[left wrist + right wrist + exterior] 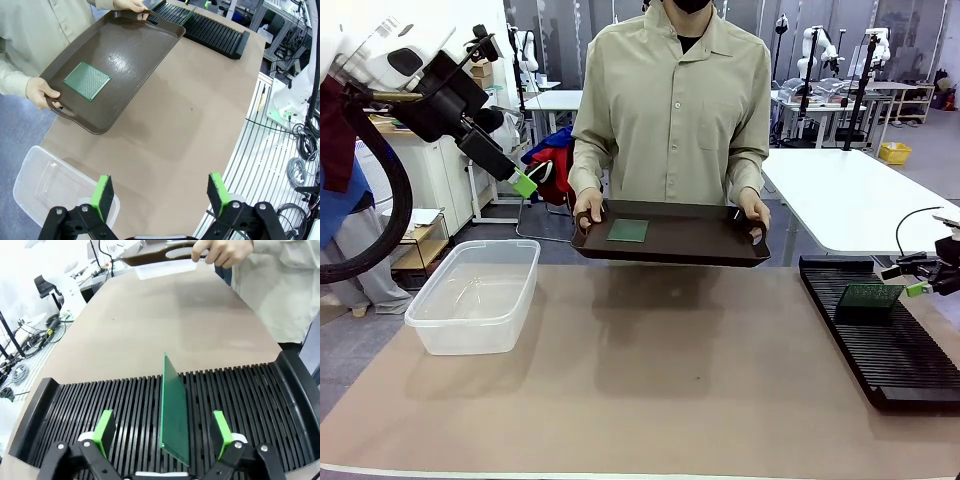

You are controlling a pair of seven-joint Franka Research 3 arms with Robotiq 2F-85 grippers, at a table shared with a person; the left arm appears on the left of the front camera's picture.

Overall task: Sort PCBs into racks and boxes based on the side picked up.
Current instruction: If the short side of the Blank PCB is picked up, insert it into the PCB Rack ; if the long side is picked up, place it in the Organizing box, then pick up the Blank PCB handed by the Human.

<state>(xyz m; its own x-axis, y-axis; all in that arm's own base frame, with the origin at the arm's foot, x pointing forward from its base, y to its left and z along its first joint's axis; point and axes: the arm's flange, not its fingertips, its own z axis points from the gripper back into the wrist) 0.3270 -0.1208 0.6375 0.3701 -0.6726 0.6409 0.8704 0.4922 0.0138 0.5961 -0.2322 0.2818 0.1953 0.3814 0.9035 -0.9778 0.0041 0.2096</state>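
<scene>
From the front, a person holds a brown tray [700,240] at 12 o'clock, above the table. A flat board [627,231], green side up, lies on the tray's left part. The left pincer [525,183] hangs at 10 o'clock from it, jaws apart, holding nothing. The clear tub [460,322] sits at 9 o'clock. At 3 o'clock is the black rack [895,360], with a standing board [868,297] in it and the right pincer [917,289] just beside.

Looking down the left pincer [161,192], its jaws are wide and empty. The flat board [87,80] lies at 11 o'clock, well apart, its longer side running about 10 to 4. The tub [30,170] is at 8 o'clock. I think this arm is the nearer one for that board.

Looking down the right pincer [162,432], the standing board [175,410] is upright on its edge in a slot of the rack [250,400], pointing to 12 o'clock. The green pads stand off on each side, not touching it, so the board is let go.

I can read no words anywhere.
</scene>
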